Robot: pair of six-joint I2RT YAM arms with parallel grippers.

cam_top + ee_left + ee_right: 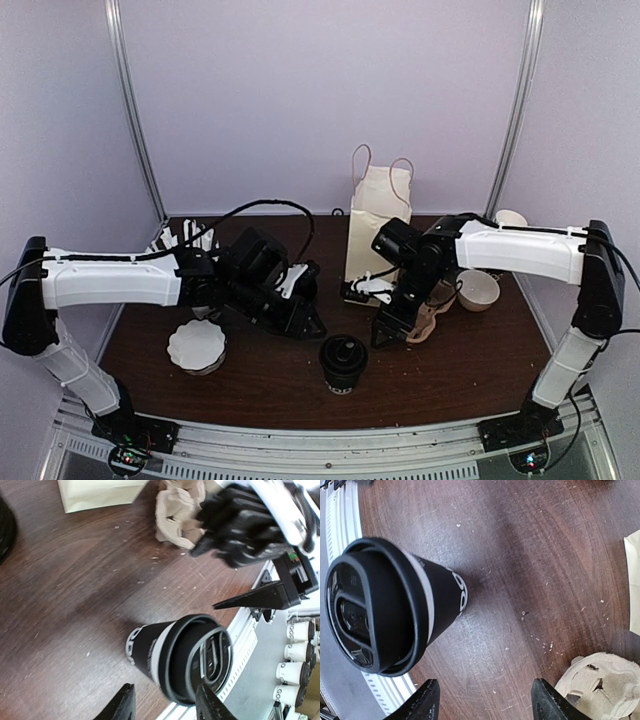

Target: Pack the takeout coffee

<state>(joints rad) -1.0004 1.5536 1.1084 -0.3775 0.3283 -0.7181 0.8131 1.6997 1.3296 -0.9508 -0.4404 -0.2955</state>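
The takeout coffee, a small dark cup with a black domed lid, stands upright near the table's front edge. It also shows in the left wrist view and the right wrist view. My left gripper is open and empty, just left of the cup and behind it; the cup sits just ahead of its open fingertips. My right gripper is open and empty, just right of the cup; in its own view the cup lies off to the left. The tall paper bag stands behind.
A crumpled cardboard cup carrier lies beside my right gripper. A stack of white dishes with wavy edges stands at the front left. A white cup is at the right, and a cup of straws at the back left.
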